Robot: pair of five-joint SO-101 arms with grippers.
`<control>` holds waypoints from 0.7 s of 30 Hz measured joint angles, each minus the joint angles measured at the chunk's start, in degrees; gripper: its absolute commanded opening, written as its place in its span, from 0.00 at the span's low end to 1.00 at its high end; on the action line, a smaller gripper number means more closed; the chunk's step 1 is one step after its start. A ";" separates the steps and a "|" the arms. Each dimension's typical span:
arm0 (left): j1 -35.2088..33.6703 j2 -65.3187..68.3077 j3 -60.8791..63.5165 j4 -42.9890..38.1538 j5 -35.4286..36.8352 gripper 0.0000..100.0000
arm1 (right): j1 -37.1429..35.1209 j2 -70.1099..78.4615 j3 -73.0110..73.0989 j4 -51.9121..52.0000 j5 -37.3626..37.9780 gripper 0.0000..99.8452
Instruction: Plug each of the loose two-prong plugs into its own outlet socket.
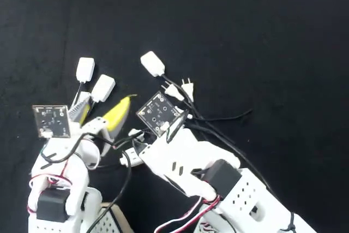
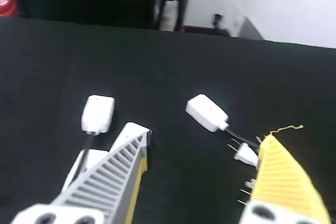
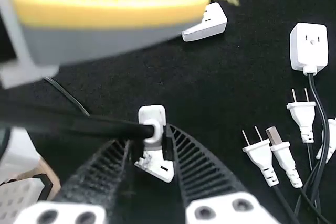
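One plug | clamped inside right gripper (cord sideways)

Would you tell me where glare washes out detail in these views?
High view: the white corded outlet block glares against the black tablecloth, its slots lost. Left wrist view: likewise; bright white wall behind. Right wrist view: evenly lit, slots visible.

A black desk carries four white outlet sockets, perhaps a fifth, and loose two-prong plugs on black cords.
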 measured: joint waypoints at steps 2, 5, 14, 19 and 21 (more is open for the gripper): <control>-0.26 0.09 1.14 -0.79 0.00 0.33 | 0.00 0.00 0.00 0.00 0.00 0.01; -0.70 0.09 2.73 -1.41 0.00 0.33 | -0.09 -2.02 0.00 0.00 -0.18 0.01; 3.16 0.09 3.87 -1.49 0.00 0.33 | -0.44 -15.56 4.13 -0.26 -3.34 0.01; 3.52 0.09 3.78 0.00 0.00 0.33 | -0.44 -16.44 6.24 -3.16 -3.34 0.01; 4.31 -0.09 3.60 1.23 0.18 0.33 | -0.44 -16.44 6.33 -3.69 -3.34 0.01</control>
